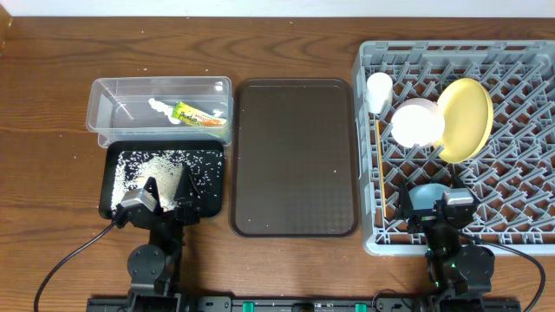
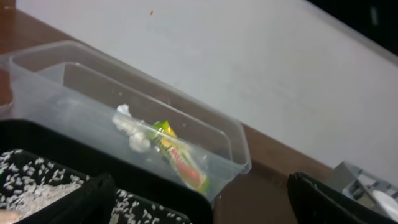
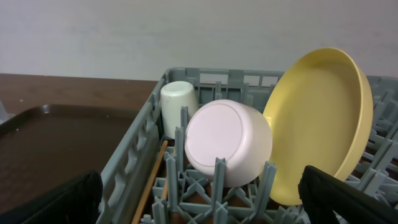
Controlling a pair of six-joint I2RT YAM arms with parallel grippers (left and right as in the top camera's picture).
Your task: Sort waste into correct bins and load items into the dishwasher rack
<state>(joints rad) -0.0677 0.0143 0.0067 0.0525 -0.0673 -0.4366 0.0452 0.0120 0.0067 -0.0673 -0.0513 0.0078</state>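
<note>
The clear tub (image 1: 111, 97) at the back left holds the snack wrapper (image 1: 197, 114) and the white paper wad (image 1: 161, 107); both also show in the left wrist view, the wrapper (image 2: 180, 158) beside the wad (image 2: 132, 127). The black tray (image 1: 114, 165) holds rice grains (image 1: 160, 163). My left gripper (image 1: 166, 192) is open and empty over its near edge (image 2: 199, 208). The dishwasher rack (image 1: 520, 234) holds the yellow plate (image 1: 466, 117), a white cup (image 1: 379, 91), an upturned white-pink bowl (image 1: 418, 123) and the chopsticks (image 1: 380, 165). My right gripper (image 1: 431, 201) is open over the rack's near edge (image 3: 202, 202), above a light blue rounded shape.
A dark brown serving tray (image 1: 295, 156) lies between the black tray and the rack. The right wrist view shows the plate (image 3: 323, 124), bowl (image 3: 227, 143), cup (image 3: 178, 106) and chopsticks (image 3: 149, 180) among upright pegs. Cables run from both arm bases.
</note>
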